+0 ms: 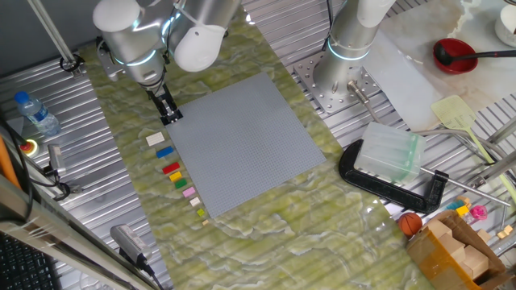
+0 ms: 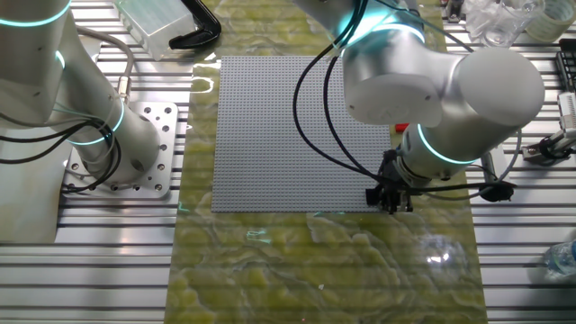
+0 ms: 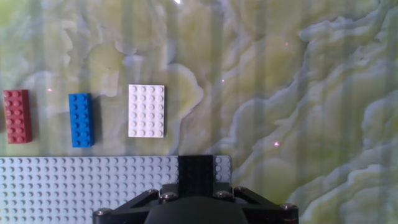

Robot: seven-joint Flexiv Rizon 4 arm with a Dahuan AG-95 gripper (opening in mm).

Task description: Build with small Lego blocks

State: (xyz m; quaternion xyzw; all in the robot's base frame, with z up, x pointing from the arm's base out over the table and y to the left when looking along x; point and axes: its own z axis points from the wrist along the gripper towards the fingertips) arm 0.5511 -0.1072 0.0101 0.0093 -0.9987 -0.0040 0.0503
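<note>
In the hand view, the dark red studded plastic brick [image 3: 17, 116] is near the left edge; the hand [image 3: 196, 186] hides most of a black plastic brick [image 3: 196, 174], seemingly held.

Glossy studded plastic white brick [image 3: 147, 111], blue brick [image 3: 81, 119]

Row of bricks [image 1: 174, 169] beside baseplate [image 1: 242, 141]
</note>
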